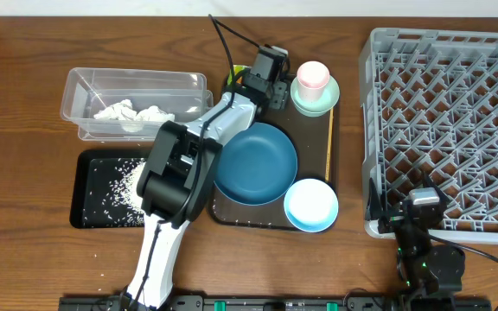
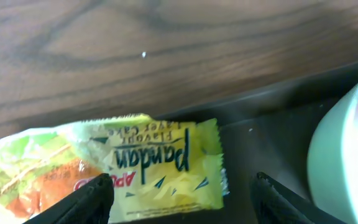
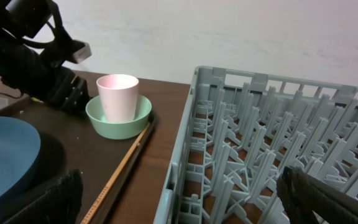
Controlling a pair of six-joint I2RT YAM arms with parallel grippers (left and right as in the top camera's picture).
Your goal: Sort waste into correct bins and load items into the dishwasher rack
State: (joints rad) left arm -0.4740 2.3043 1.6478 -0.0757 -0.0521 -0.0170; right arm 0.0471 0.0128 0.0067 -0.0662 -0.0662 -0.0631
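At the far left corner of the dark brown serving tray (image 1: 314,147), the left end effector (image 2: 182,186) hangs with its fingers spread to either side of the green-and-yellow wrapper (image 2: 154,165). The wrapper lies flat inside the tray, against its rim, and nothing pinches it. Just beside it on the tray stands the mint green dish (image 1: 331,93) with the pink cup (image 1: 312,76) upright inside. The large dark blue bowl (image 1: 255,162) sits mid-tray and the small light blue bowl (image 1: 310,205) at the near right corner. The thin wooden stick (image 1: 330,147) lies along the tray's right edge.

To the left, the clear plastic tub (image 1: 85,86) holds crumpled tissue wads (image 1: 132,112). The black tray (image 1: 89,207) in front of it carries scattered rice grains (image 1: 128,186).

The right end effector (image 3: 185,205) is spread wide and grips nothing. It hovers at the near left corner of the grey dishwasher rack (image 1: 448,112).
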